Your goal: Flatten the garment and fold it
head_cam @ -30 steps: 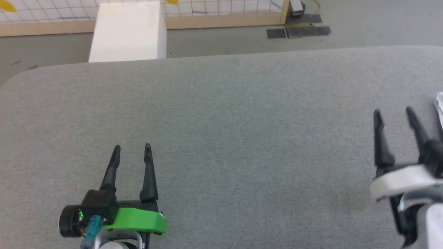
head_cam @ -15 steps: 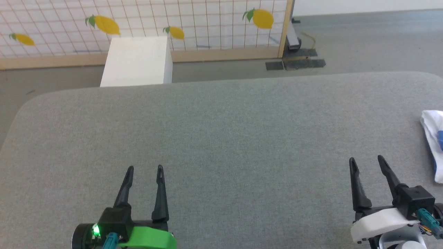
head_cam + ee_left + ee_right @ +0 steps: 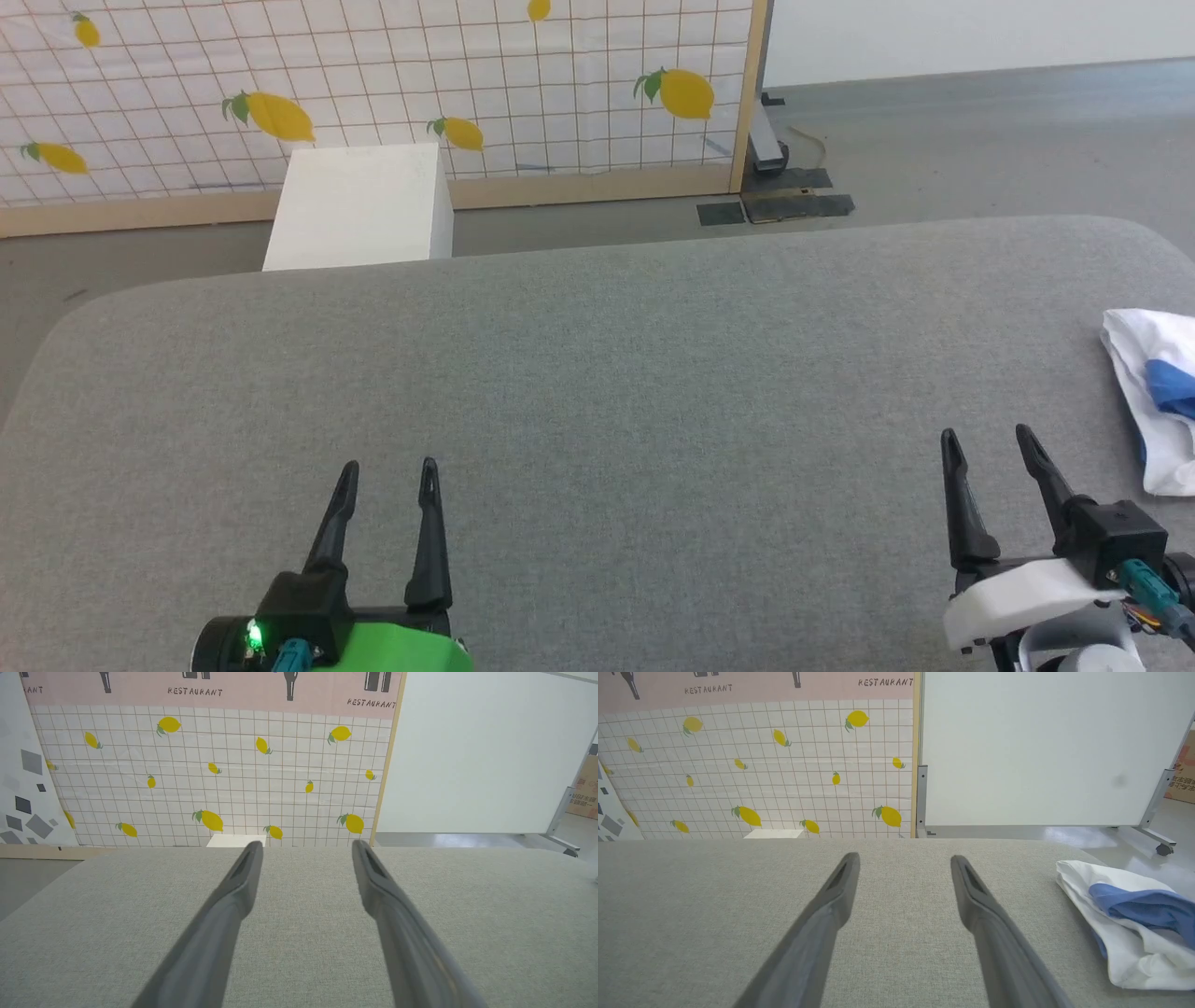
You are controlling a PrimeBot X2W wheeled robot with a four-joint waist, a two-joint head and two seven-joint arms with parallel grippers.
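Head view: one rounded grey woven-fabric table top (image 3: 597, 373). One crumpled white-and-blue cotton T-shirt (image 3: 1134, 364) at its right edge, cut off by the frame, full shape unclear. Near left the left gripper (image 3: 389, 464), near right the right gripper (image 3: 987, 432): two tapered dark fingers (image 3: 431, 532) each, spread wide, empty.
Left wrist view: grey weave under fingers.
Right wrist view: T-shirt right of fingers, not touching.

Bare grey surface (image 3: 597, 373); garment (image 3: 1131, 369) at right
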